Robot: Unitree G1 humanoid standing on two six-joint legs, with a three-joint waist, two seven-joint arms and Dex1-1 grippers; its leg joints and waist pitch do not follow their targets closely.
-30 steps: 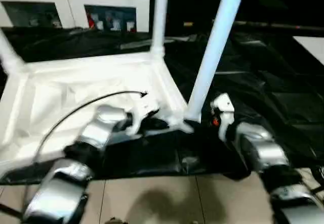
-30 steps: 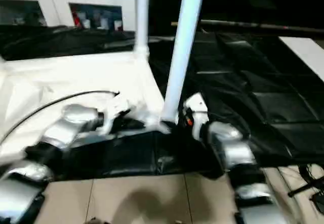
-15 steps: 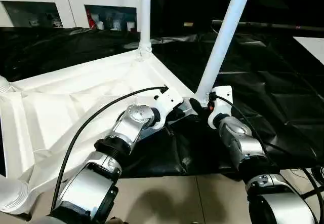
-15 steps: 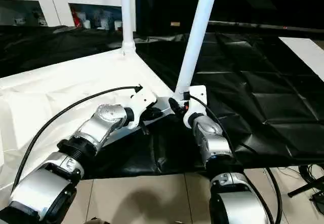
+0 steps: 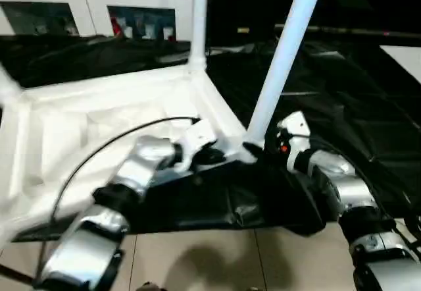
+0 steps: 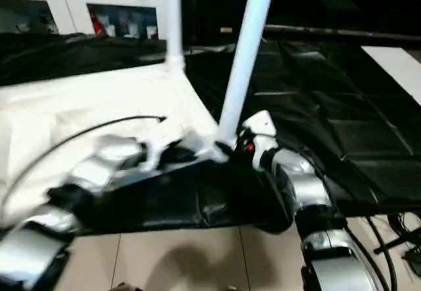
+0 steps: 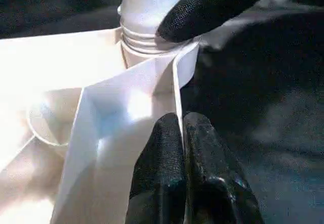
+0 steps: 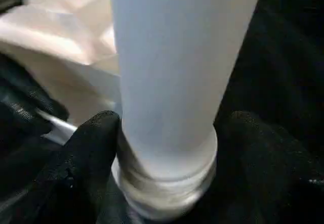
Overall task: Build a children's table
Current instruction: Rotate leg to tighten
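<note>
Upside down on a black sheet (image 5: 342,106): white plastic tabletop (image 5: 85,126), ribbed underside up, raised rim all round, round sockets at the corners. At the far left corner, a blurred white stub (image 5: 8,83), hard to make out. At the far corner, one white tube leg (image 5: 198,14) upright in its socket. At the near right corner, another leg (image 5: 284,47), tapered, leaning a little to the right, ringed foot seated in the socket.

Left gripper (image 7: 182,138) down at the tabletop's near rim just left of that corner, both black fingers pressed together on the thin rim wall, pinching it between them. Black cable (image 5: 112,146) arching from the left forearm across the underside.

Right gripper (image 8: 169,133) around the foot of the near right leg, a black finger at each side of the ringed collar, set wide; contact with the leg hard to tell.

Near rim running along the black sheet's front edge, tiled floor (image 5: 197,258) just beyond. Right of the corner, wide bare sheet. Behind, a white cabinet (image 5: 92,8) with glass doors, well apart from the tabletop.
</note>
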